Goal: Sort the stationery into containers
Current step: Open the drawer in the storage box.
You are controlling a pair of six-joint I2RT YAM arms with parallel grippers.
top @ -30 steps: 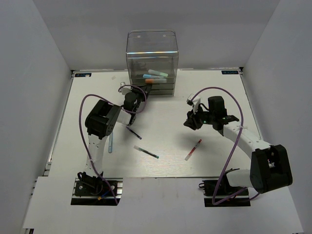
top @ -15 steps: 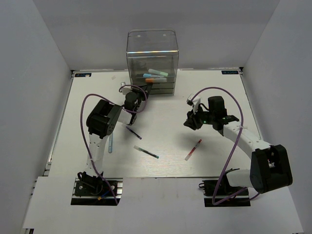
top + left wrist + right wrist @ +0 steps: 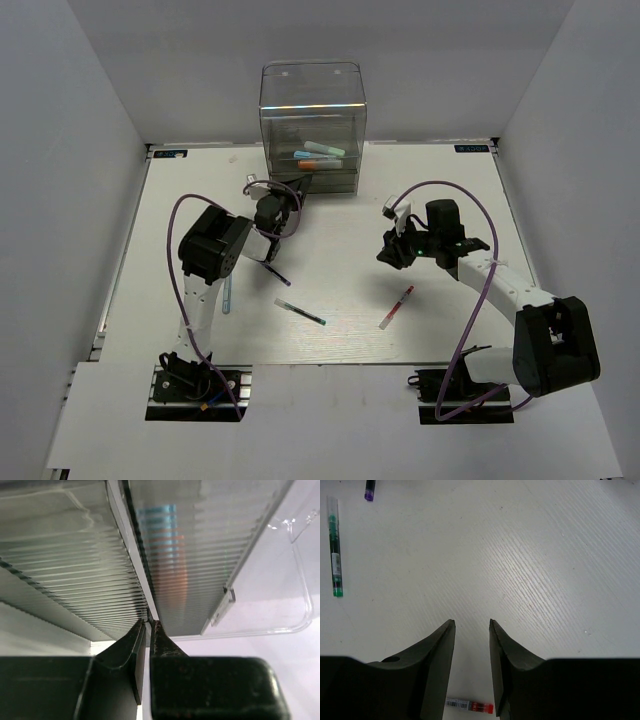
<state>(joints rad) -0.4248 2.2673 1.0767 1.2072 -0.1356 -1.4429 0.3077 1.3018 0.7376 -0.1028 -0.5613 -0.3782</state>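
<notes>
The clear cabinet (image 3: 312,110) stands at the back of the table, and light blue, mint and orange markers (image 3: 320,156) lie in one of its drawers. My left gripper (image 3: 296,188) is at the front of the drawer below that one. In the left wrist view it (image 3: 149,625) is shut on the thin lip (image 3: 145,600) of this lower drawer, next to the ribbed front through which blue and orange blurs (image 3: 167,555) show. My right gripper (image 3: 471,625) hangs open over bare table, with a red pen (image 3: 470,706) just behind its fingers. It (image 3: 392,251) is at mid right.
On the table lie a dark purple pen (image 3: 272,270), a teal pen (image 3: 300,312), a red pen (image 3: 397,306) and a light blue pen (image 3: 227,292) by the left arm. White walls close in the table on three sides.
My left jaws have closed onto the drawer's lip, and the left wrist has drawn slightly back toward the near left. The right arm has not moved.
</notes>
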